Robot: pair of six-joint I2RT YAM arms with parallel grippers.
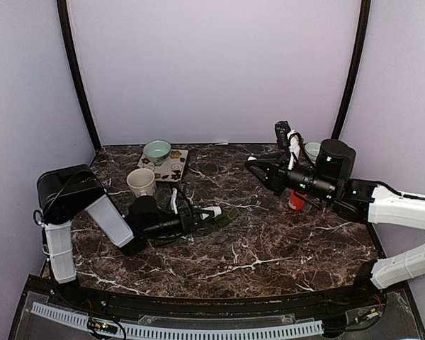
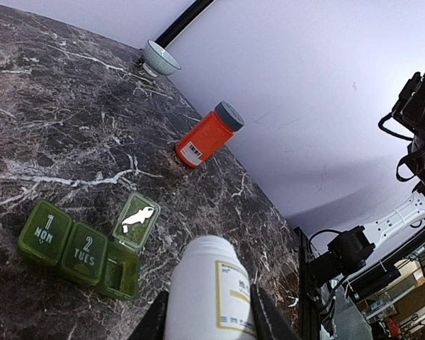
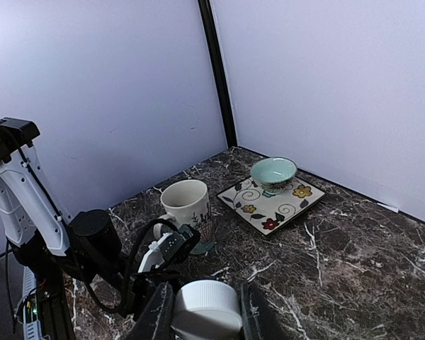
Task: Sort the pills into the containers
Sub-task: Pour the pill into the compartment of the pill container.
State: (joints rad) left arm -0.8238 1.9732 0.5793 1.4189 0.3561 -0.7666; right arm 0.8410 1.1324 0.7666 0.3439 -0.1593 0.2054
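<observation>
Both my hands pinch something: my left hand [image 2: 212,317] the white bottle [image 2: 209,276], my right hand [image 3: 205,320] a white cap [image 3: 205,303]; if I tilt too far, pills could overshoot the pill box [image 2: 71,248].

Dark marble table [image 1: 269,241], cream mug [image 1: 141,182], floral plate [image 1: 173,168], green pill organizer [image 2: 85,248], orange bottle [image 2: 207,134], small bowl [image 2: 160,58].

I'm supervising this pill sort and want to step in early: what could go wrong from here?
1. The left gripper holds the white plastic pill bottle tipped toward the green pill organizer, where only one compartment is open; pills could scatter onto the dark marble table.
2. The right gripper holds a white round cap; a slip would drop it.
</observation>
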